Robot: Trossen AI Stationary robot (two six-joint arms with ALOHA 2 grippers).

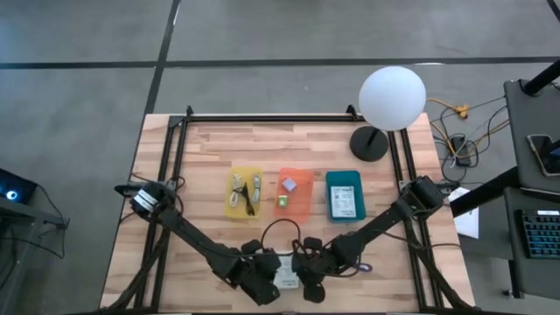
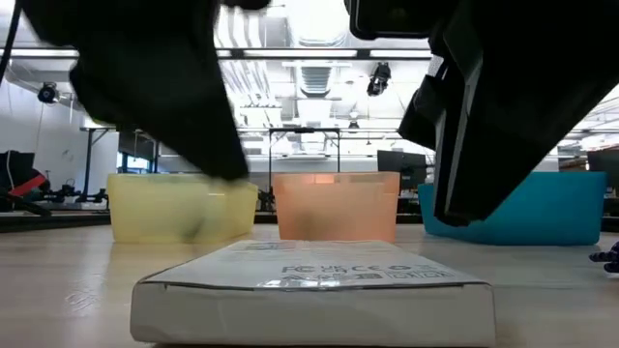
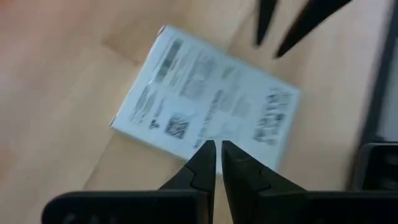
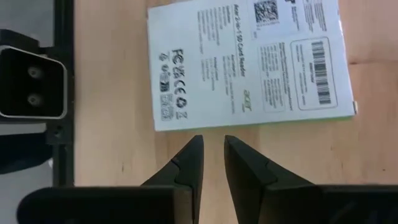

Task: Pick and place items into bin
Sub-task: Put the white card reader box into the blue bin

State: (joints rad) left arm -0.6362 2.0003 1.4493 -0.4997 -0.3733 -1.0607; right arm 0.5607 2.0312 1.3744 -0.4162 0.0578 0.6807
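Note:
A white printed packet (image 1: 285, 271) lies flat on the wooden table near its near edge; it also shows in the low view (image 2: 309, 280). My left gripper (image 1: 262, 284) hovers over the packet (image 3: 205, 99), its fingers shut (image 3: 217, 148). My right gripper (image 1: 308, 278) stands just off one long edge of the packet (image 4: 249, 62), its fingers a little open (image 4: 212, 142). Neither one plainly touches it. A black cable loop (image 1: 280, 230) of my arms arches above the table.
Three bins stand in a row mid-table: a yellow one (image 1: 231, 210) with thin cables, an orange one (image 1: 306, 210) with tiny cubes, and a teal one (image 1: 329, 179) with a white card. The white globe lamp (image 1: 392, 96) stands at the far right. A small purple thing (image 1: 363, 267) lies beside the right arm.

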